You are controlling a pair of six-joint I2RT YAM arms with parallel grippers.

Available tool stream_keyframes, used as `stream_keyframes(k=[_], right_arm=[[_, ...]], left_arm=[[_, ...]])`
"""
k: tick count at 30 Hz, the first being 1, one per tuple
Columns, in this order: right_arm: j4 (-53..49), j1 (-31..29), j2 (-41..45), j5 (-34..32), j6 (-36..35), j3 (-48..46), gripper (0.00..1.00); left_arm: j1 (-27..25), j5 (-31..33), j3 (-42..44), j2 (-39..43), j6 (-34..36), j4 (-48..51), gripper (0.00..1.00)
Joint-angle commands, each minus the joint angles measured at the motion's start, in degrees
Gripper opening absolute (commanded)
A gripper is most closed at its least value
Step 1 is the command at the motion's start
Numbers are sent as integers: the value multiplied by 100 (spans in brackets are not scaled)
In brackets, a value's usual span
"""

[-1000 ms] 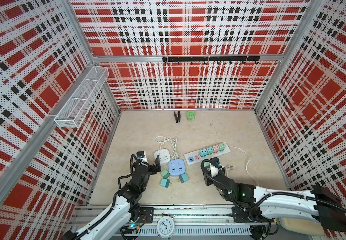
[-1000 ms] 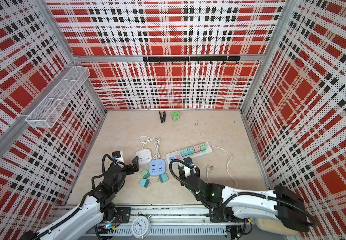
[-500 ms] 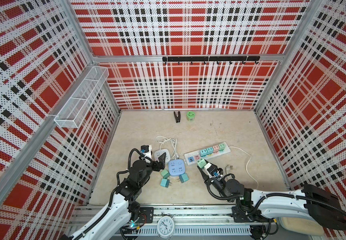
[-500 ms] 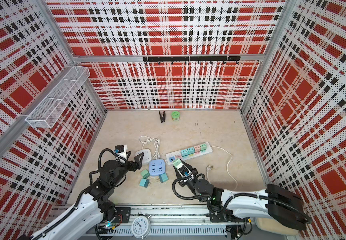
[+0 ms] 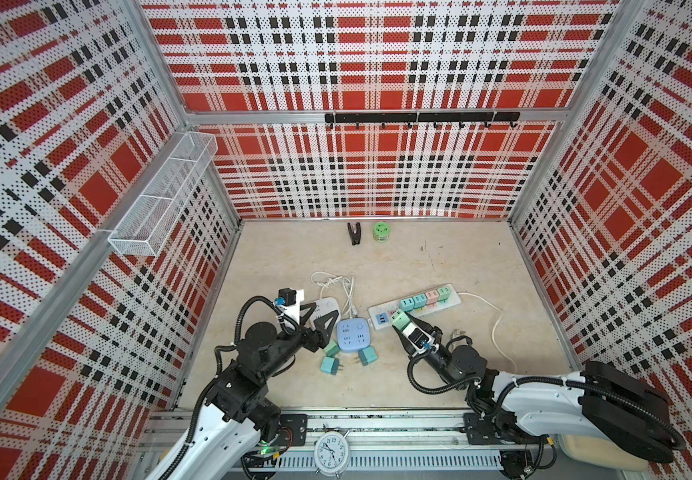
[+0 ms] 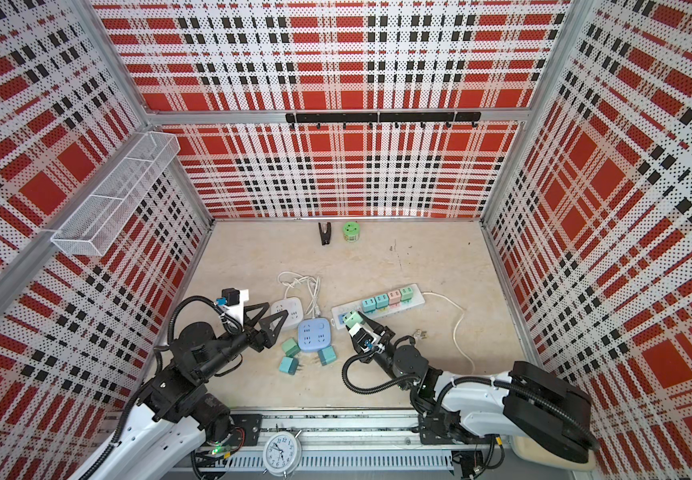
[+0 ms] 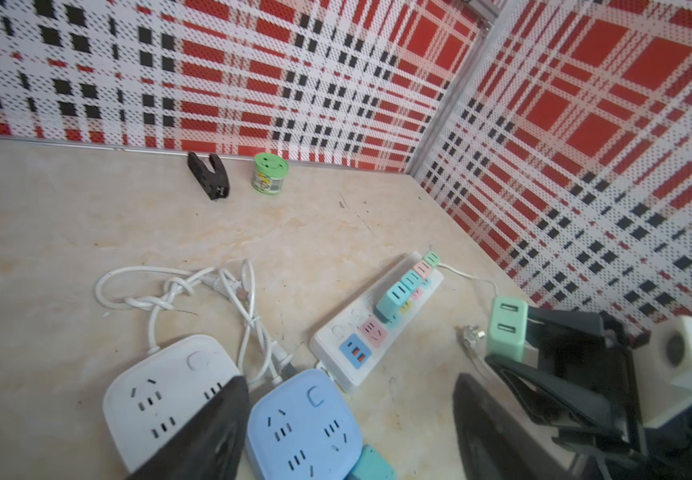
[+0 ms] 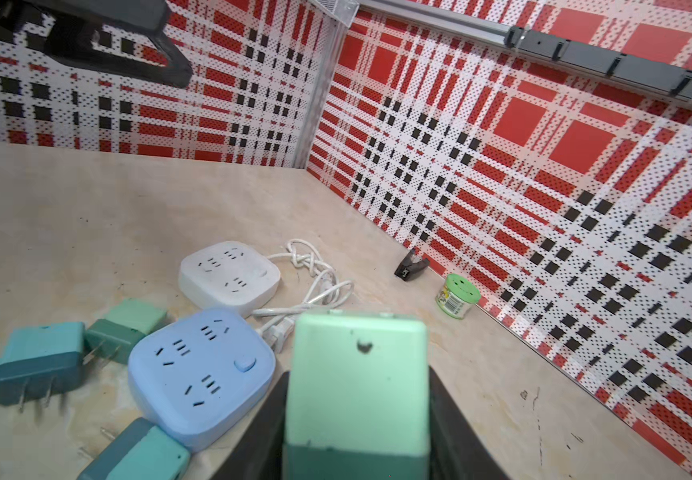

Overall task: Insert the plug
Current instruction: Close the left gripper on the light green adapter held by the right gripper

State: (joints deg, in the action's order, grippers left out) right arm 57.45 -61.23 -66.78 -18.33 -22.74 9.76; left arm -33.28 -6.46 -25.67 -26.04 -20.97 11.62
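My right gripper [image 5: 403, 323] is shut on a mint-green plug [image 8: 356, 374], held well up by the near end of the white power strip [image 5: 381, 312]. The same plug [image 7: 506, 328] shows in the left wrist view. Several coloured plugs [image 5: 425, 298] sit in the strip's far sockets. My left gripper [image 5: 319, 318] hangs open and empty over a white square socket [image 5: 331, 306] and a blue square socket [image 5: 352, 334]. In the left wrist view its fingers [image 7: 211, 428] straddle the blue socket [image 7: 302, 428].
Three loose teal plugs [image 5: 329, 365] lie around the blue socket's near side. A knotted white cable [image 5: 336, 282] lies behind the sockets; the strip's cord [image 5: 498, 320] loops to the right. A black clip [image 5: 353, 233] and green tin [image 5: 381, 231] stand at the back wall.
My right gripper has carried the mint plug left and away, up to the strip's near end. My left gripper has swung slightly toward the sockets and its jaws have narrowed somewhat.
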Motion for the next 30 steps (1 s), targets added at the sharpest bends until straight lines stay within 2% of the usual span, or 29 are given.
stream_keyframes(k=[1, 8, 13, 20, 30], right_arm=[[105, 24, 7, 471, -20, 58, 0], [-5, 24, -50, 673, 68, 183, 0], [203, 24, -124, 744, 68, 134, 0], [266, 24, -154, 1214, 142, 158, 0], [410, 23, -212, 1521, 183, 169, 0]], left_arm=[[-406, -7, -132, -216, 99, 109, 77], [-1494, 492, -347, -683, 316, -37, 77], [-1990, 756, -406, -1057, 447, -141, 78], [-2336, 733, -496, -1688, 447, -450, 78], [-2385, 629, -756, -2485, 385, -602, 78]])
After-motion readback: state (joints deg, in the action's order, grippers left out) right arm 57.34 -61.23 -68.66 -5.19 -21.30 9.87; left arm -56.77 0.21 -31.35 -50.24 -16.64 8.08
